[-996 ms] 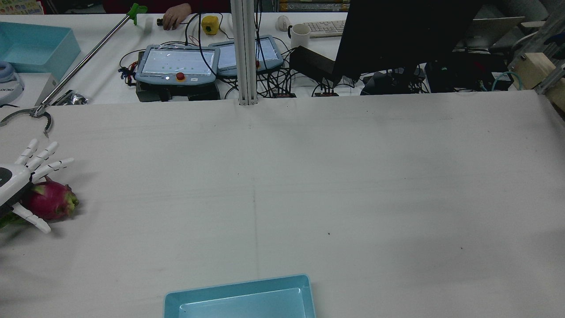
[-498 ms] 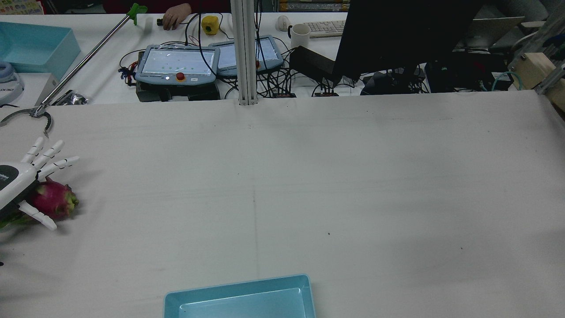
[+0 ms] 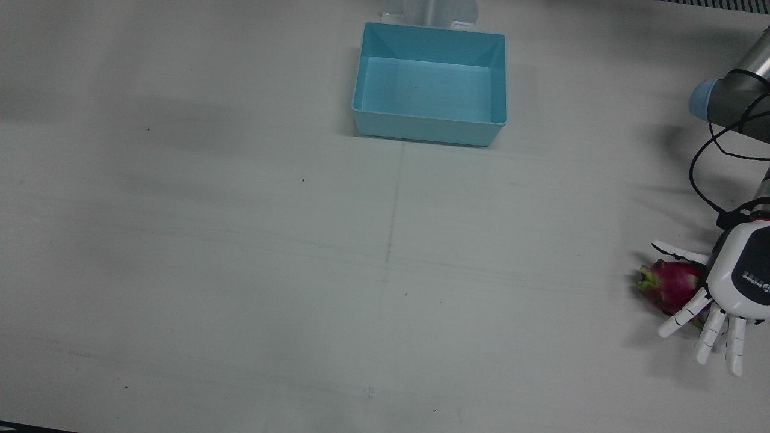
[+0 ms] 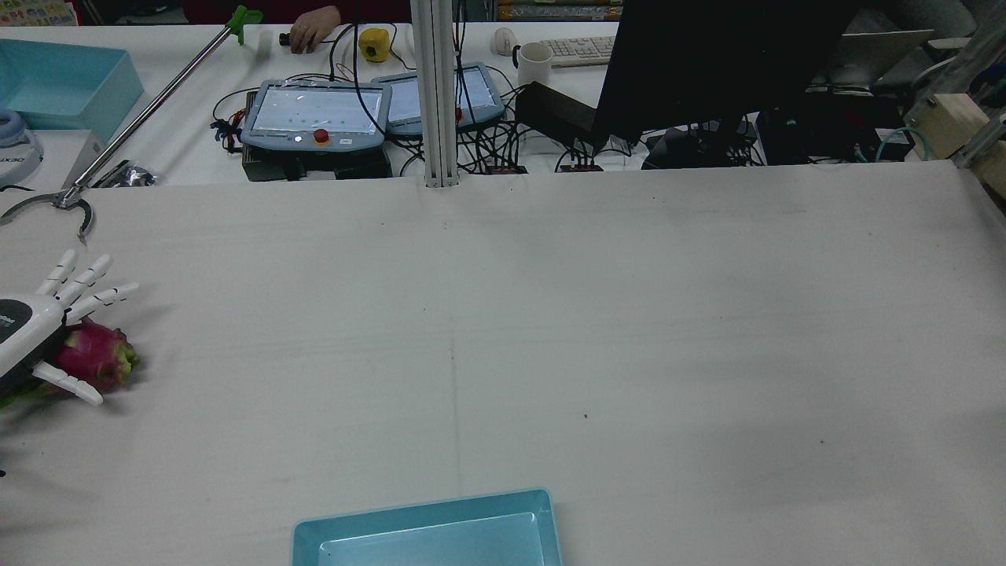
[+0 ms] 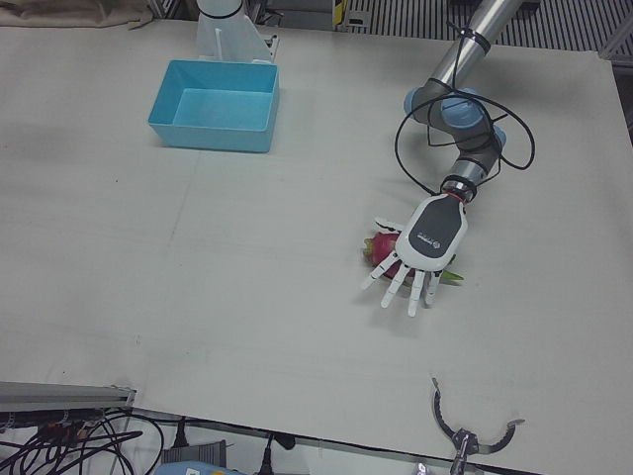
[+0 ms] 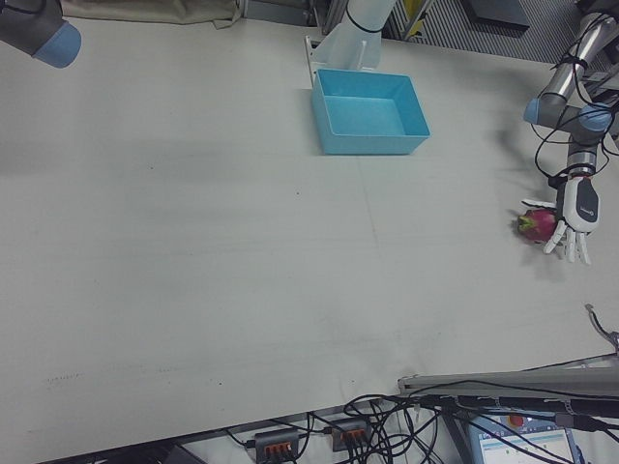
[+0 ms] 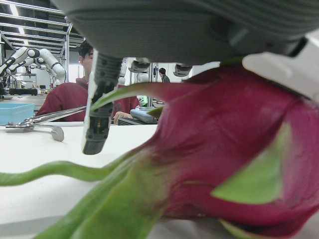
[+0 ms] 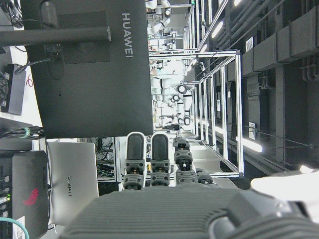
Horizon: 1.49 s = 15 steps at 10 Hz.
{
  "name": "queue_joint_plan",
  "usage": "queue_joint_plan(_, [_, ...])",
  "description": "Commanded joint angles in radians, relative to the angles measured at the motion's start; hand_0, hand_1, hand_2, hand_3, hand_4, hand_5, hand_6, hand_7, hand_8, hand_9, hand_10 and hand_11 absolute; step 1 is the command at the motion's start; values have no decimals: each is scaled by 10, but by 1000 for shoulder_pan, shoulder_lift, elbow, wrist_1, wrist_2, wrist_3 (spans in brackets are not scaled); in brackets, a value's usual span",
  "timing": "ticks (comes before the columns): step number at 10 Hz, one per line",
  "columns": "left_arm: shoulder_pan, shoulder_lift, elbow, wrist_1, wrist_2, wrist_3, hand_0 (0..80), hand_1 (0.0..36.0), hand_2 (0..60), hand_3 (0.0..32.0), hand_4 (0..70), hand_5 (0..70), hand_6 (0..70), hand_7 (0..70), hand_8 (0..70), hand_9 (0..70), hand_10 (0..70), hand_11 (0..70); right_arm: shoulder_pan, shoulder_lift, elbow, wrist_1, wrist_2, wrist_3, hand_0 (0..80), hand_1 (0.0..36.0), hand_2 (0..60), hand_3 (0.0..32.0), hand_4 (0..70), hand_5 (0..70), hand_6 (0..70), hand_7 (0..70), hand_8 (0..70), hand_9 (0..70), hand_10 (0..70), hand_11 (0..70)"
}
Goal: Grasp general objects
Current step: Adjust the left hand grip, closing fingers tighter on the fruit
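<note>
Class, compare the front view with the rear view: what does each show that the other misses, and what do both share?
Only the front view shows the whole blue bin and the left arm's elbow. Only the rear view shows the operators' desk: the pendants, mug, monitor, grabber tool and a person's hand. Both show the left hand open over the dragon fruit on the white table.

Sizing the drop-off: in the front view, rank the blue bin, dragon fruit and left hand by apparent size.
1. blue bin, clearly largest.
2. left hand, though its far side is cut off by the frame edge.
3. dragon fruit, smallest, partly hidden under the hand.
</note>
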Motion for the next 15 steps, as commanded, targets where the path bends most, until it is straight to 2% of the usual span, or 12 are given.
queue_joint_plan(1, [1, 1, 9, -18, 2, 0, 399, 62, 1, 320, 0, 102, 0, 62, 27, 0, 162, 242, 0, 0, 2, 0, 0, 0, 0, 0, 0, 0, 0, 0, 0, 0, 0, 0, 0, 0])
queue_joint_plan(3, [1, 1, 10, -24, 2, 0, 401, 72, 46, 320, 0, 109, 0, 86, 39, 3, 233, 347, 0, 0, 2, 0, 0, 0, 0, 0, 0, 0, 0, 0, 0, 0, 0, 0, 0, 0])
queue_joint_plan(4, [3, 1, 10, -29, 2, -1, 406, 83, 114, 320, 0, 145, 0, 132, 60, 12, 342, 492, 0, 0, 2, 0, 0, 0, 0, 0, 0, 0, 0, 0, 0, 0, 0, 0, 0, 0])
queue_joint_plan(5, [3, 3, 10, -41, 2, 2, 413, 94, 188, 320, 0, 195, 8, 193, 98, 24, 481, 684, 0, 0, 2, 0, 0, 0, 0, 0, 0, 0, 0, 0, 0, 0, 0, 0, 0, 0])
queue_joint_plan(6, [4, 3, 10, -43, 2, 5, 428, 102, 311, 8, 188, 283, 143, 278, 194, 111, 658, 700, 0, 0, 2, 0, 0, 0, 0, 0, 0, 0, 0, 0, 0, 0, 0, 0, 0, 0])
queue_joint_plan(7, [3, 3, 12, -47, 2, 6, 429, 93, 346, 0, 351, 295, 178, 286, 249, 179, 700, 700, 0, 0, 2, 0, 0, 0, 0, 0, 0, 0, 0, 0, 0, 0, 0, 0, 0, 0])
queue_joint_plan(8, [3, 3, 13, -53, 2, 9, 417, 94, 414, 0, 382, 295, 219, 288, 298, 236, 700, 700, 0, 0, 2, 0, 0, 0, 0, 0, 0, 0, 0, 0, 0, 0, 0, 0, 0, 0])
queue_joint_plan(9, [3, 5, 13, -56, 0, 9, 356, 99, 599, 0, 443, 299, 255, 290, 304, 235, 700, 700, 0, 0, 2, 0, 0, 0, 0, 0, 0, 0, 0, 0, 0, 0, 0, 0, 0, 0])
queue_joint_plan(10, [3, 6, 13, -59, -3, 9, 218, 123, 600, 0, 496, 328, 287, 298, 314, 241, 700, 700, 0, 0, 2, 0, 0, 0, 0, 0, 0, 0, 0, 0, 0, 0, 0, 0, 0, 0])
queue_joint_plan(11, [3, 8, 13, -66, -4, 11, 125, 134, 600, 0, 543, 351, 321, 295, 323, 244, 700, 700, 0, 0, 2, 0, 0, 0, 0, 0, 0, 0, 0, 0, 0, 0, 0, 0, 0, 0])
queue_joint_plan(12, [3, 9, 16, -73, -5, 11, 88, 134, 600, 0, 584, 357, 364, 269, 328, 234, 700, 700, 0, 0, 2, 0, 0, 0, 0, 0, 0, 0, 0, 0, 0, 0, 0, 0, 0, 0])
queue_joint_plan(15, [3, 11, 56, -118, -8, 9, 47, 134, 600, 0, 649, 363, 448, 236, 351, 236, 700, 700, 0, 0, 2, 0, 0, 0, 0, 0, 0, 0, 0, 0, 0, 0, 0, 0, 0, 0])
